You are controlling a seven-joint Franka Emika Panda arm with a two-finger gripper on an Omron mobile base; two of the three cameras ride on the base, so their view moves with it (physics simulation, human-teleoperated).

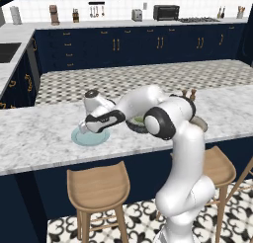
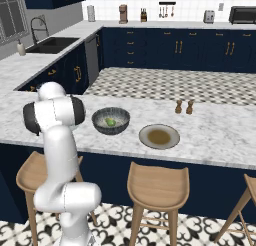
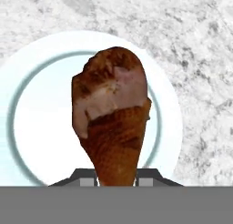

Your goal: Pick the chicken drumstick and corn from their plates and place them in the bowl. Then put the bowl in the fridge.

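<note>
My gripper (image 3: 117, 178) is shut on the chicken drumstick (image 3: 113, 118), a reddish-brown piece gripped at its narrow end. It hangs over the pale light-blue plate (image 3: 36, 127). In the left base view the gripper (image 1: 84, 130) points down at that plate (image 1: 99, 139) on the marble counter. To the right stands the dark-grey bowl (image 2: 111, 121), with the corn (image 2: 110, 122) lying inside it. Right of the bowl, the grey-rimmed plate (image 2: 159, 136) with a brownish centre is bare. The fridge is out of view.
Two small brown shakers (image 2: 184, 107) stand on the counter behind the grey-rimmed plate. Wooden stools (image 1: 98, 187) line the near side of the counter. A sink (image 2: 50, 44) and navy cabinets run along the far walls.
</note>
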